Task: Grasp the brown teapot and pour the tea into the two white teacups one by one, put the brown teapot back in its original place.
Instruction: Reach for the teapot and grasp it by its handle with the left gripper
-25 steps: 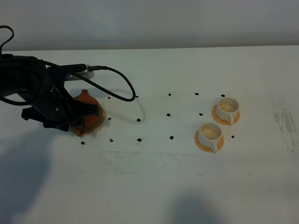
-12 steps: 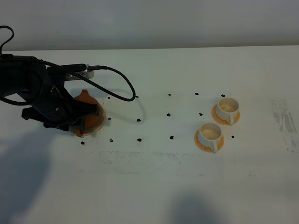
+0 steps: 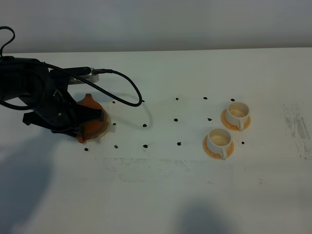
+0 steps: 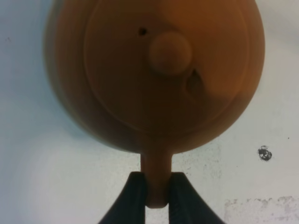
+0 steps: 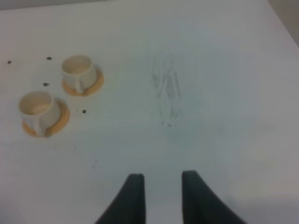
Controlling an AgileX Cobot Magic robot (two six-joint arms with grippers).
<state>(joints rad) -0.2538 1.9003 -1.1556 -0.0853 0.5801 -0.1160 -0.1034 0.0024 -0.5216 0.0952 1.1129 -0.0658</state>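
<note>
The brown teapot [image 3: 93, 119] sits on its cream coaster [image 3: 106, 124] at the table's left, partly hidden under my left arm. In the left wrist view the teapot [image 4: 154, 74] fills the picture from above, lid knob up. My left gripper [image 4: 156, 191] is shut on its handle, a finger pressed to each side. The two white teacups [image 3: 238, 112] [image 3: 219, 138] stand on orange saucers at the right and appear again in the right wrist view [image 5: 78, 67] [image 5: 37, 105]. My right gripper [image 5: 162, 179] hovers over bare table beyond the cups, jaws a little apart with nothing between them.
A black cable [image 3: 122, 92] loops over the table behind the teapot. Small black dots [image 3: 176, 120] mark the white tabletop between teapot and cups. A grey smudge [image 3: 295, 122] lies near the right edge.
My left gripper's fingers have closed onto the teapot's handle. The teapot, cups and right arm stay where they were.
</note>
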